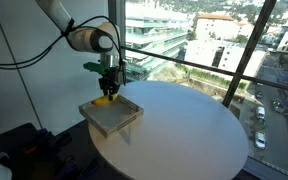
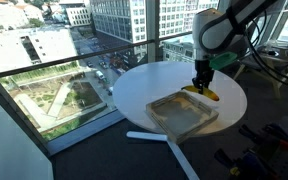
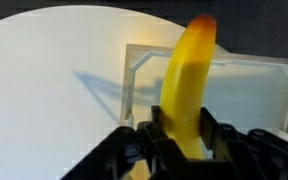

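Wrist view: banana (image 3: pixel 189 85) sits dead centre in the tool (image 3: pixel 184 138). The fingers (image 3: pixel 154 132) pinch its middle and one end sticks out forward, tip at the top of frame. The fruit runs across the rim of a shallow pale tray (image 3: pixel 134 55), with the tray interior showing to its right and white desk (image 3: pixel 54 80) to its left. Height over the tray is not readable from here. Exterior views fill that in: in an exterior view the banana (image 1: pixel 105 99) hangs under the tool (image 1: pixel 108 88) at the far edge of the tray (image 1: pixel 114 118), well above the rim, not touching it. In an exterior view the banana (image 2: pixel 206 94) pokes out below the tool (image 2: pixel 202 82) at the tray (image 2: pixel 174 115) side nearest the arm. Only the exteriors show the whole round desk (image 2: pixel 144 85), the tray near its edge, and the window (image 1: pixel 204 45) with city behind. Grip detail shows on the wrist view best.
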